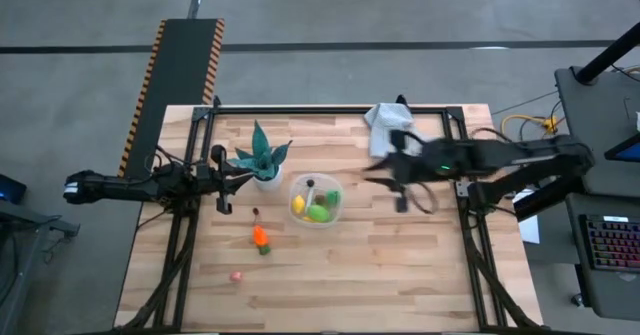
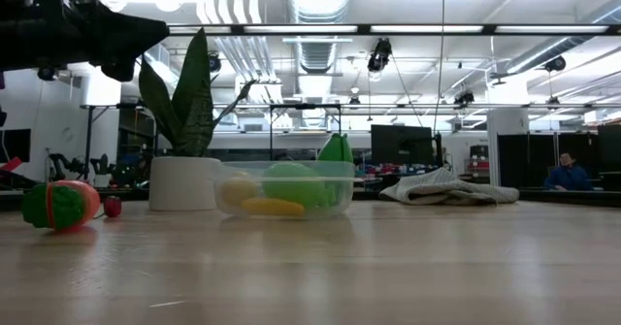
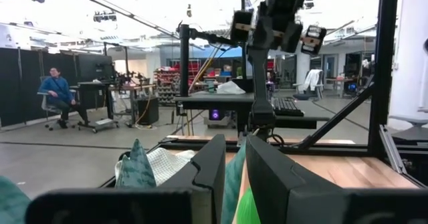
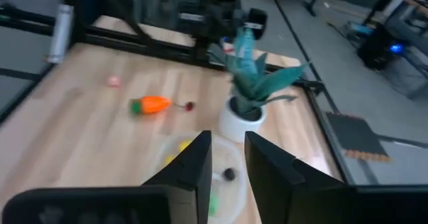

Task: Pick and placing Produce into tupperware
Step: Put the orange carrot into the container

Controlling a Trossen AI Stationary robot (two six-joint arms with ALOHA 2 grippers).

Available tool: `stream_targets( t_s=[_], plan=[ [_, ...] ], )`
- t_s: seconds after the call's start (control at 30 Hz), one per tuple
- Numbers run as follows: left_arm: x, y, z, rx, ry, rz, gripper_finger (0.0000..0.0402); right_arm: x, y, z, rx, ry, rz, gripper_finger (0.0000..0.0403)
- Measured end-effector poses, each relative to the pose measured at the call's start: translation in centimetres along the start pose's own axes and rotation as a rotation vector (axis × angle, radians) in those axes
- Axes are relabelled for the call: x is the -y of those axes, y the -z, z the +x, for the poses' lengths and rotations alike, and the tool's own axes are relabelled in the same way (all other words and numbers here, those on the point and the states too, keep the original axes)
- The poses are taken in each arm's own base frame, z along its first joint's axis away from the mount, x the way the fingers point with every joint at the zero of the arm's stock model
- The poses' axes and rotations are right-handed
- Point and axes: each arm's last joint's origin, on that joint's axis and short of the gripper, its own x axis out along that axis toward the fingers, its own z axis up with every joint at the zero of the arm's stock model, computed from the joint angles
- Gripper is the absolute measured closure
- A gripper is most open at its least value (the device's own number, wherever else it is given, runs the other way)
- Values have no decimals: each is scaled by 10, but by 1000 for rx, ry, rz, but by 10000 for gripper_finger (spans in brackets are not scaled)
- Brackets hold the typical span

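Right gripper (image 1: pixel 400 185): centre-right of the high view, just right of the tub; fingers (image 4: pixel 190 167) nearly pressed together with a narrow gap, nothing between them.
Left gripper (image 1: pixel 226 180): left of centre, just left of the plant; fingers (image 3: pixel 210 164) close together, thin gap, nothing visibly pinched.
Table (image 1: pixel 400 275): pale wood, most of the lower half bare.
Cloth (image 1: pixel 385 125): crumpled at the upper edge, above the right gripper, out of the path.
Plant (image 1: pixel 262 155): teal leaves in a white pot, touching or just beside the tub's upper-left corner; sits between the left gripper and the tub.
Tub (image 1: pixel 316 199): centre of frame, already holds yellow and green pieces plus one small dark one.
Carrot (image 1: pixel 260 237): orange with green top, lower left of the tub, long axis roughly up-down in the high view; small dark red piece (image 1: pixel 256 213) just above it.
Pink piece (image 1: pixel 236 275): farther lower left, well apart from the tub.
Key relation: loose pieces lie below and left of the tub, on the left arm's side; my read is the left gripper is nearer, with no obstacle toward the carrot.
Risk: carrying back to the tub, plant leaves could snag.
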Motion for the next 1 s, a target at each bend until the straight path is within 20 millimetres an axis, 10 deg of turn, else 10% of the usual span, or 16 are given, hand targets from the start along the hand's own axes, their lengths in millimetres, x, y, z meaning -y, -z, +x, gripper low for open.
stream_targets(
  t_s=[0.33, 1.0],
  plan=[
    [0, 0, 0, 3, -1, 0, 353, -12, 87, -62, 184, 8, 113, 331],
    [0, 2, 1, -17, -4, 4, 353, -16, 187, -80, 448, 198, 53, 394]
  ],
)
